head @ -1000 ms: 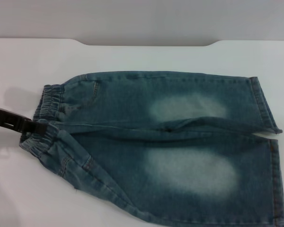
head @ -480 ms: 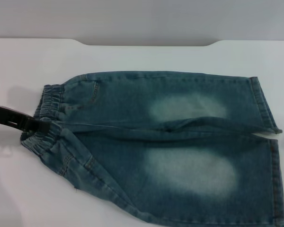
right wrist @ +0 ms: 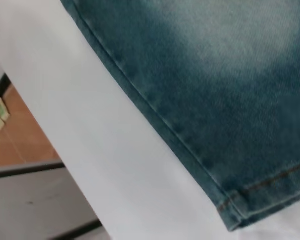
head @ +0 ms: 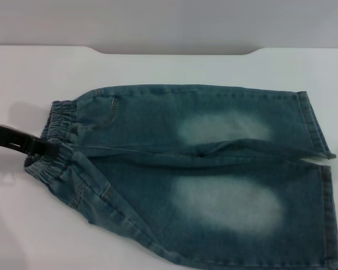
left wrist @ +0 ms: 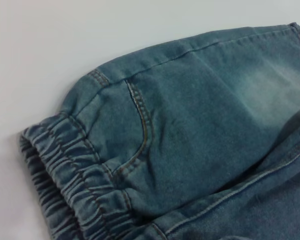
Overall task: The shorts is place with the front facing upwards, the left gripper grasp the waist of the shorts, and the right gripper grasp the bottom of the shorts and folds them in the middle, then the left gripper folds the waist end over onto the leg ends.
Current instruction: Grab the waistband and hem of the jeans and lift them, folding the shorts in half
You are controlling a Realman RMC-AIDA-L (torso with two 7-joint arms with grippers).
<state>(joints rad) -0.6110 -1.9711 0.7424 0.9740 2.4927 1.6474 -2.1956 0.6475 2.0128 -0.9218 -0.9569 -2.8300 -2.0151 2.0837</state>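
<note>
The shorts point(head: 203, 169) lie flat on the white table point(head: 186, 67), pale faded patches facing up. The waist of the shorts point(head: 59, 121) is at the left; the left wrist view shows this gathered band point(left wrist: 65, 170) and a curved pocket seam point(left wrist: 142, 125) close up. The bottom of the shorts point(head: 315, 124) points right, one hem at the far side and the other hem point(head: 329, 219) at the near side. My left gripper point(head: 49, 148) comes in from the left and touches the middle of the waistband. A corner of the near hem point(right wrist: 260, 200) shows in the right wrist view. My right gripper is out of view.
The table's far edge point(head: 174, 52) has a shallow recess against a grey wall. In the right wrist view the table's edge point(right wrist: 65, 165) runs close to the shorts' side seam, with floor point(right wrist: 20, 130) below it.
The left gripper has slid a little to the right into the waistband, and its arm has risen slightly in the head view. The band looks much the same around it.
</note>
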